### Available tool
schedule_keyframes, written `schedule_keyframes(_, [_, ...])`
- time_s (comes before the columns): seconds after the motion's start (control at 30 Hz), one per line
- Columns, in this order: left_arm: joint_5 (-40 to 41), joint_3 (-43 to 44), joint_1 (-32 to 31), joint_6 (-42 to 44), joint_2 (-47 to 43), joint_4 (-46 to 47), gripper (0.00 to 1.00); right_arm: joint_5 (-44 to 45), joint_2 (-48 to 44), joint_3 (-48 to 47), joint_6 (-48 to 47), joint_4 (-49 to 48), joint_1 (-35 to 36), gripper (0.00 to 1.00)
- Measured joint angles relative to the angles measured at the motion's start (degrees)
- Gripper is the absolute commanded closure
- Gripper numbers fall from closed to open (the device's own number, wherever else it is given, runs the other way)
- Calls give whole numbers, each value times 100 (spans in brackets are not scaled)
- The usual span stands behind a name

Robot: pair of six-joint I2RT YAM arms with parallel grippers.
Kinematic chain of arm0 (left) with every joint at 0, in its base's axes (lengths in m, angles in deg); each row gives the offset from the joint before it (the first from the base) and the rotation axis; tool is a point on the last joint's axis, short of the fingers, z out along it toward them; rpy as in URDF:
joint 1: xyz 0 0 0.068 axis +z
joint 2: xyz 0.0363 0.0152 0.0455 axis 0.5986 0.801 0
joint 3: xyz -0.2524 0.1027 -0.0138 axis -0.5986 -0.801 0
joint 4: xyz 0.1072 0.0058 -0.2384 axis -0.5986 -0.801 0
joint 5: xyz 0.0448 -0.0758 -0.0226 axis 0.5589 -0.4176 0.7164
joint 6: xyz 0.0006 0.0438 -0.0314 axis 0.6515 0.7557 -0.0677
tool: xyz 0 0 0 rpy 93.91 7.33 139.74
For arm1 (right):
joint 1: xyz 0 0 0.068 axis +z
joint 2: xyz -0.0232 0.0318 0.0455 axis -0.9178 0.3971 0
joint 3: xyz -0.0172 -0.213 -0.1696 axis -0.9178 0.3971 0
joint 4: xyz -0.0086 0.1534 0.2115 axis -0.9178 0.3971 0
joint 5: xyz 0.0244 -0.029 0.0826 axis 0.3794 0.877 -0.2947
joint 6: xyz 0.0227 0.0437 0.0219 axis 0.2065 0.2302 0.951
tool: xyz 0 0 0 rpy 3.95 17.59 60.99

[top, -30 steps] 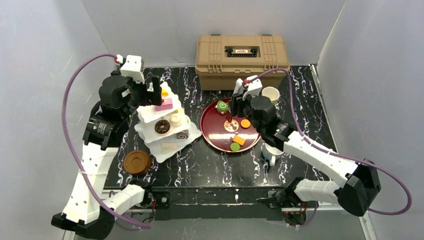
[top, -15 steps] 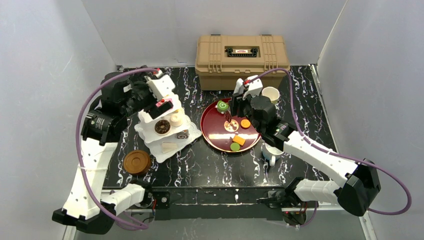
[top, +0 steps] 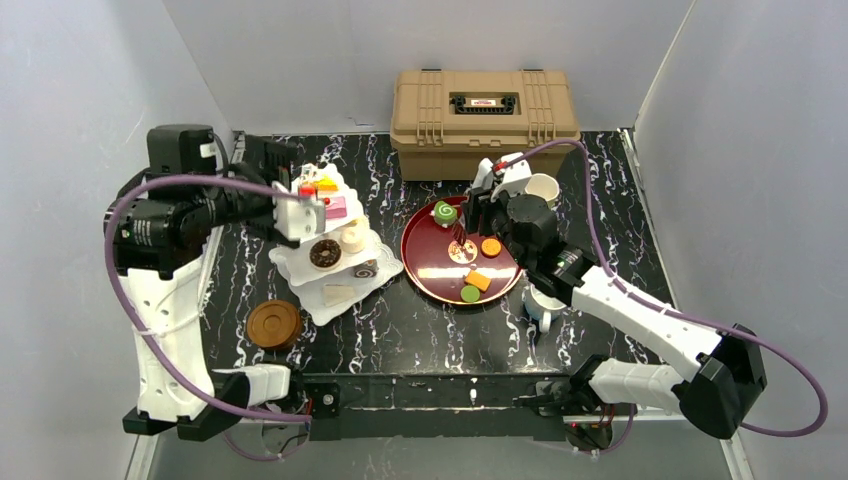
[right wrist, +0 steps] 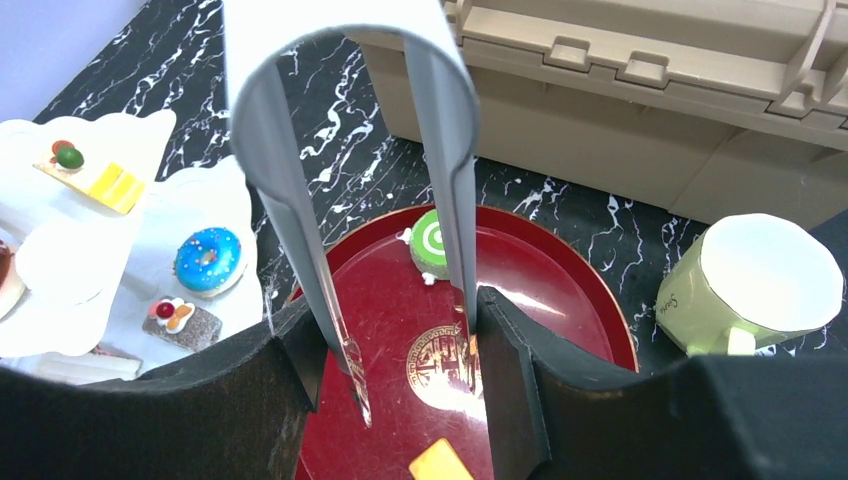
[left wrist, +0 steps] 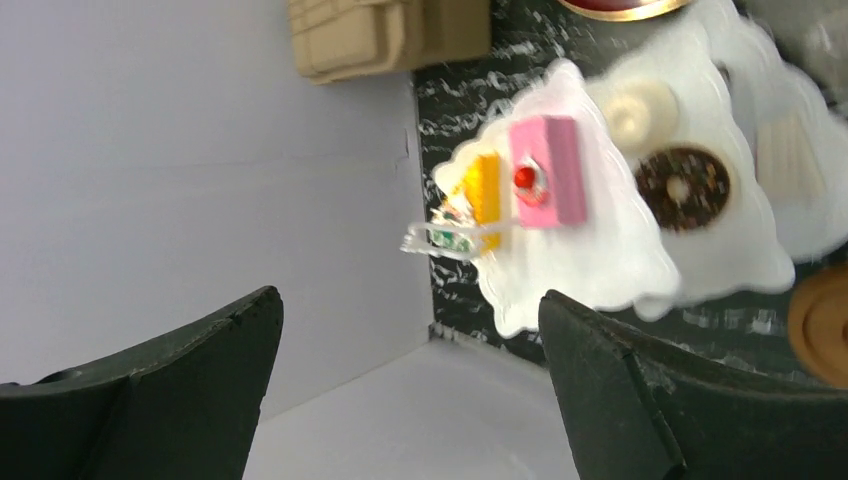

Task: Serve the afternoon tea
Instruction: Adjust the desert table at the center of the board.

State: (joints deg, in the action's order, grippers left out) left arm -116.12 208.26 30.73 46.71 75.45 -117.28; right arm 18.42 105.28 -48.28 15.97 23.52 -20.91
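Observation:
The white three-tier stand (top: 300, 268) carries a pink cake (top: 335, 207) and a yellow cake (top: 326, 185) on top, and a chocolate donut (top: 323, 254) lower down. My left gripper (top: 283, 160) hangs open and empty, close by the stand's top tier; in the left wrist view its jaws (left wrist: 410, 390) frame bare wall and floor. My right gripper (right wrist: 400, 370) holds grey tongs (right wrist: 340, 130) over the dark red tray (right wrist: 560, 300), their tips just short of the green roll (right wrist: 432, 243). A blue donut (right wrist: 208, 260) lies on the stand.
The tan case (top: 485, 105) stands at the back. A cream-yellow mug (top: 541, 188) sits right of the tray, a white mug (top: 543, 305) under the right forearm. A brown coaster (top: 274, 324) lies front left. Orange (top: 491, 246) and green (top: 469, 294) pastries lie on the tray.
My left arm has risen a little and turned its wrist, still by the stand's top tier, with its jaws still wide open. The right arm has barely shifted.

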Motion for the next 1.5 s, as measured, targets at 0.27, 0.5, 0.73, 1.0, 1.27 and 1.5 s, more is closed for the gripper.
schedule_keyframes(0.27, [638, -2428, 9, 2732, -1058, -72, 7, -22, -13, 48, 63, -15, -66, 39])
schedule_keyframes(0.5, [955, -3711, 11, 3268, -1165, 1499, 13, -70, -190, 85, 164, -72, -68, 39])
schedule_keyframes(0.73, [981, -4061, 26, 3388, -1266, 2332, 16, -151, -308, 85, 168, -157, -70, 39])
schedule_keyframes(1.0, [1005, -3799, 26, 3429, -1327, 2391, 24, -205, -310, 177, 173, -166, -74, 39])
schedule_keyframes(1.27, [833, -3757, -79, 3429, -1314, 2052, 24, -234, -313, 177, 195, -177, -105, 39])
schedule_keyframes(1.5, [833, -3700, -236, 3429, -1069, 1961, 34, -236, -313, 177, 197, -175, -107, 39])
